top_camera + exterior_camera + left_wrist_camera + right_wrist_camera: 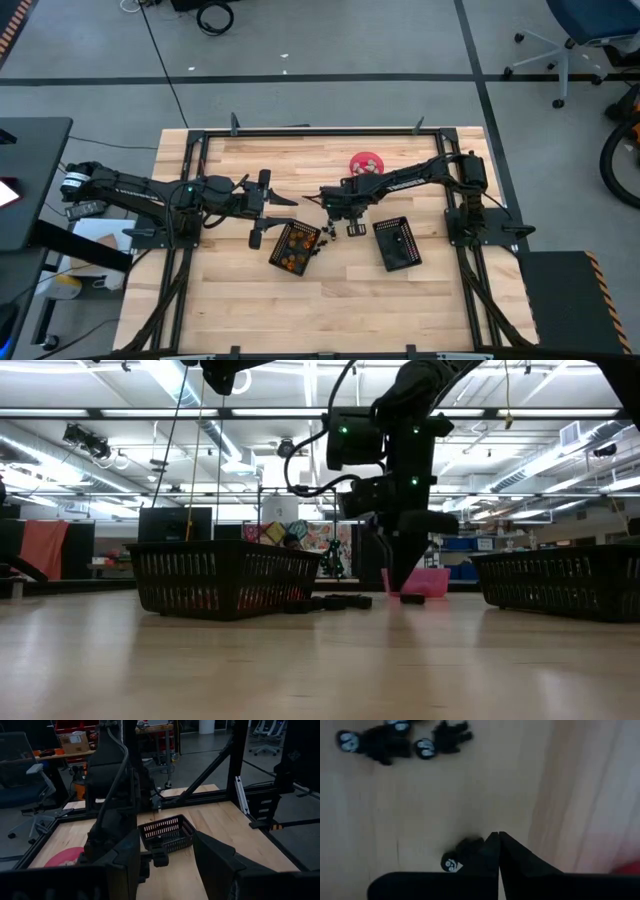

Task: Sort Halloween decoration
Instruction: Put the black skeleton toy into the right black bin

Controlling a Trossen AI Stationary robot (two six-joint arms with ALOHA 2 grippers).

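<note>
Pinching shut at the tabletop, right gripper has yet to catch a black skull-faced figure between the baskets; make the catch, lift straight. Left gripper waits open.

Left end effector fingers apart; black mesh basket beyond; pink bowl nearby.
</note>
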